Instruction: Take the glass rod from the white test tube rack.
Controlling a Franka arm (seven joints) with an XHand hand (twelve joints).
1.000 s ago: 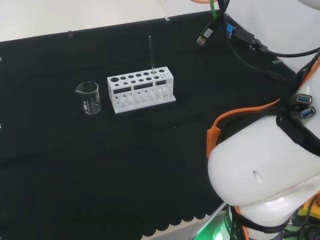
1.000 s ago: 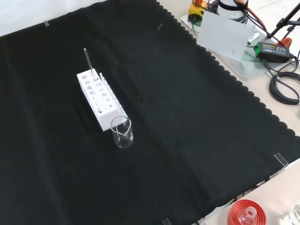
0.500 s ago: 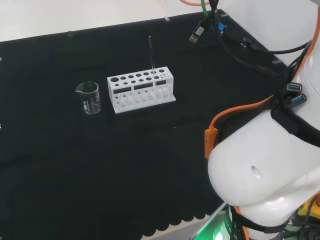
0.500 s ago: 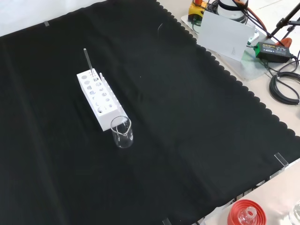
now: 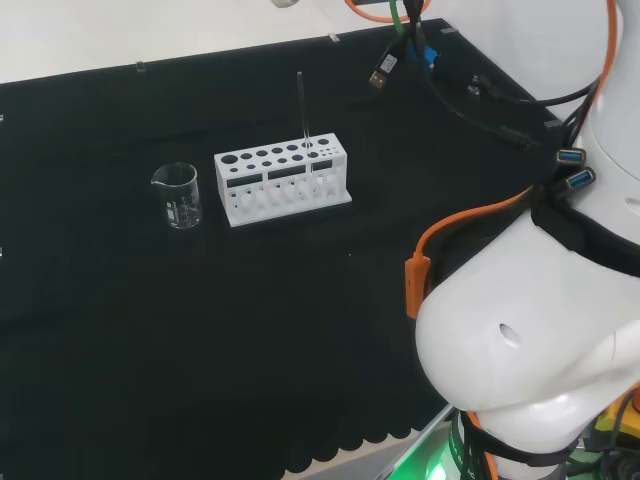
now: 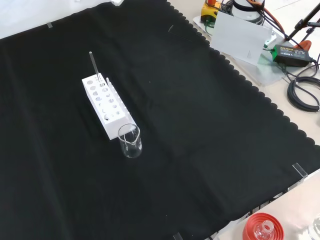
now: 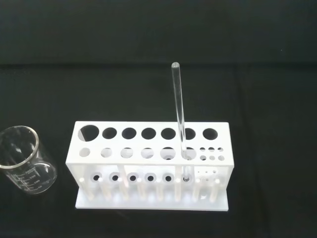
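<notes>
- one glass rod (image 5: pixel 300 105) stands upright in the white test tube rack (image 5: pixel 282 180), with its top well above the rack's top plate.
- in the wrist view the glass rod (image 7: pixel 180 114) sits in a hole of the rack's nearer row, the last large hole before the cluster of small holes at one end of the white test tube rack (image 7: pixel 151 166).
- in the head view the rod is toward the right end of the rack; in the front view the glass rod (image 6: pixel 93 65) rises from the far end of the white test tube rack (image 6: pixel 104 104).
- a clear beaker (image 5: pixel 178 195) stands on the black cloth (image 5: pixel 200 330) just beside the rack's left end in the head view, apart from it.
- in the front view the beaker (image 6: pixel 130 141) stands just in front of the rack's near end; in the wrist view the beaker (image 7: pixel 22 161) is next to the rack end away from the rod.
- the beaker looks empty.
- nothing touches the rod or the rack.
- i cannot tell how the hand's fingers are set.
- the arm's big white link (image 5: pixel 530 340) lies well to the right of the rack in the head view, with an orange cable (image 5: pixel 450 235) and black cables running along it.
- a red ribbed stand (image 6: pixel 262 227) sits off the cloth's near edge in the front view, far from the rack.
</notes>
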